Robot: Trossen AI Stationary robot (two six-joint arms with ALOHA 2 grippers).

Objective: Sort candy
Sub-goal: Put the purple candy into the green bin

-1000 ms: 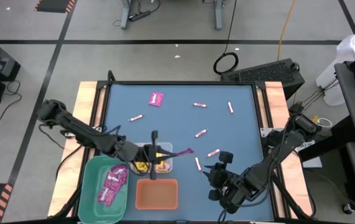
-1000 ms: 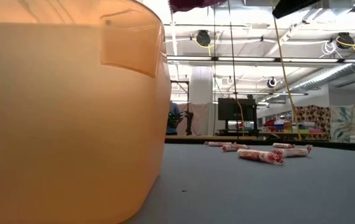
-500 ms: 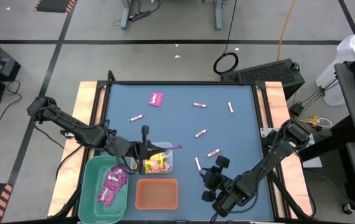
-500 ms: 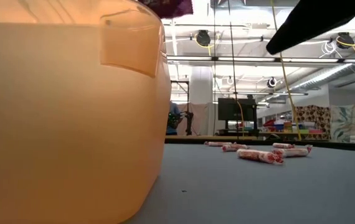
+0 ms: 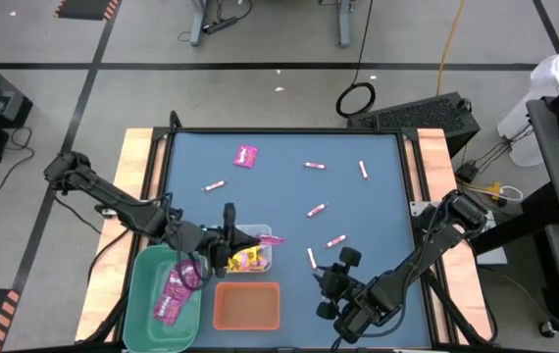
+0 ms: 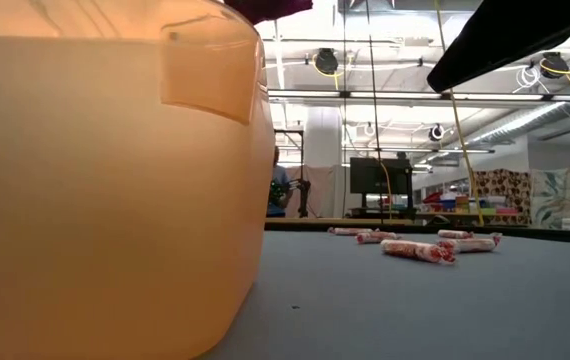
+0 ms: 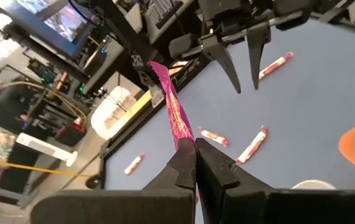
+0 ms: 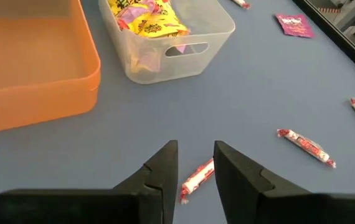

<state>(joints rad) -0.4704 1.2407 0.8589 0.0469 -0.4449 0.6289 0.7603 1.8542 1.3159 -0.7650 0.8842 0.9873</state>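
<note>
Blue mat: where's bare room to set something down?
Free: the strip between the magenta packet and the mat's left edge, and the right part beyond the stick candies. Crowded: the front, with green bin, clear bin, orange bin.

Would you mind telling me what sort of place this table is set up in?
Probably a robotics lab or workshop: ceiling lights and pipework run overhead, a monitor stands behind the table, and cables trail on the floor.

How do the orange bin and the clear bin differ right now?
The orange bin looks empty; the clear bin holds yellow packets. The orange bin has opaque tinted walls; the clear bin is see-through with a handle slot. In the high view the orange bin sits nearer the front edge. Both are open-topped, upright and rectangular.
</note>
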